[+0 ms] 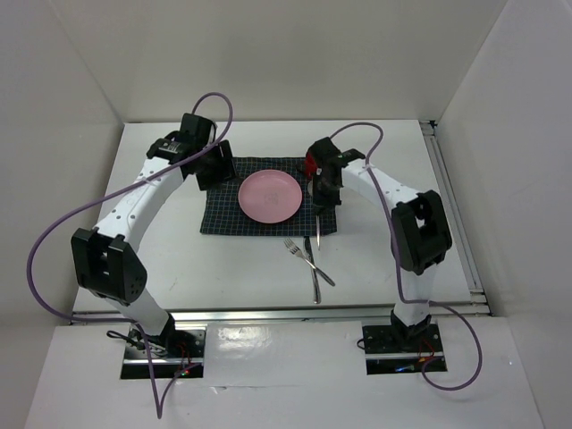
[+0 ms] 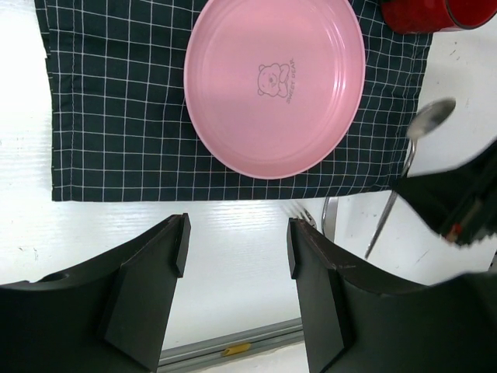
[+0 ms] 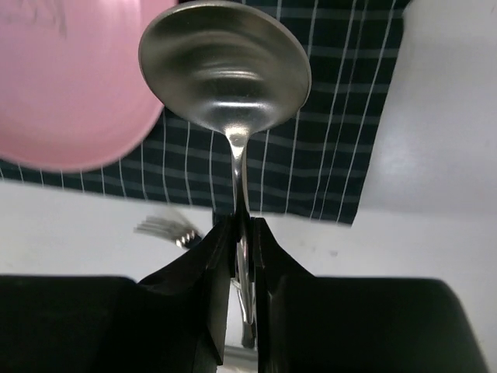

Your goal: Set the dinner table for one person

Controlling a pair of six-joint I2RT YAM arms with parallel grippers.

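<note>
The white dinner table (image 1: pixel 170 264) carries a dark navy checked placemat (image 1: pixel 223 219) with a pink plate (image 1: pixel 270 197) on it. My right gripper (image 1: pixel 320 202) hangs over the placemat's right edge, shut on a metal spoon (image 3: pixel 225 66) by its handle, bowl pointing away and handle hanging down (image 1: pixel 318 234). A fork (image 1: pixel 296 249) and a second utensil (image 1: pixel 316 277) lie crossed on the table just in front of the placemat. My left gripper (image 1: pixel 214 170) is open and empty over the placemat's left side; in the left wrist view (image 2: pixel 237 241) bare table shows between its fingers.
A red cup (image 1: pixel 311 165) stands at the placemat's far right corner, close behind my right gripper; it also shows in the left wrist view (image 2: pixel 423 15). Metal rails run along the table's right edge (image 1: pixel 456 214) and near edge (image 1: pixel 268 313). White walls enclose the table.
</note>
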